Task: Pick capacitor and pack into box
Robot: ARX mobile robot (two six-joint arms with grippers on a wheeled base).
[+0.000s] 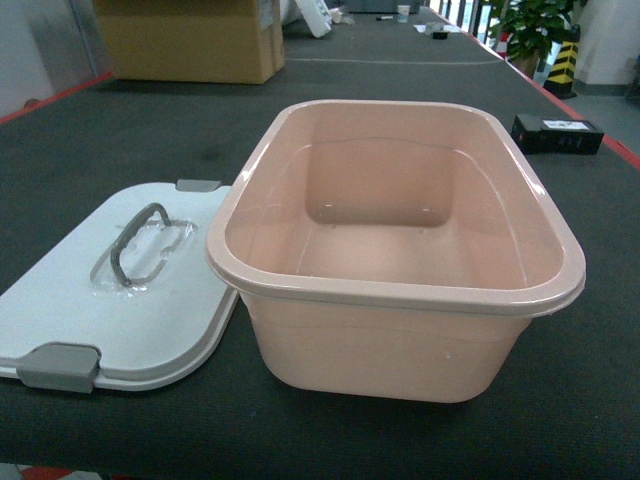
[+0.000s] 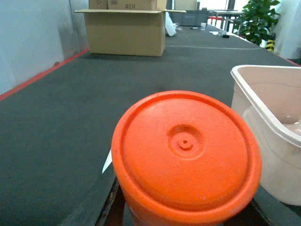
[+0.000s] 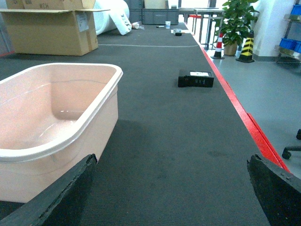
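Note:
An orange cylinder with a round moulded end, the capacitor [image 2: 186,155], fills the left wrist view. My left gripper [image 2: 186,214] is shut on it, its dark fingers [image 2: 101,207] showing on either side below. The peach-pink box [image 1: 400,290] stands open and empty in the middle of the head view; its rim also shows in the wrist views [image 2: 273,136] [image 3: 61,141]. The white lid [image 1: 60,300] with its grey handle lies flat to the left of the box. My right gripper [image 3: 171,188] is open over bare dark mat, right of the box. Neither gripper shows in the head view.
A small black device [image 1: 557,133] [image 3: 195,78] lies on the mat to the far right of the box. A brown cardboard carton [image 1: 190,40] [image 2: 124,30] stands at the back left. A red line [image 3: 240,113] marks the mat's right edge, with floor beyond.

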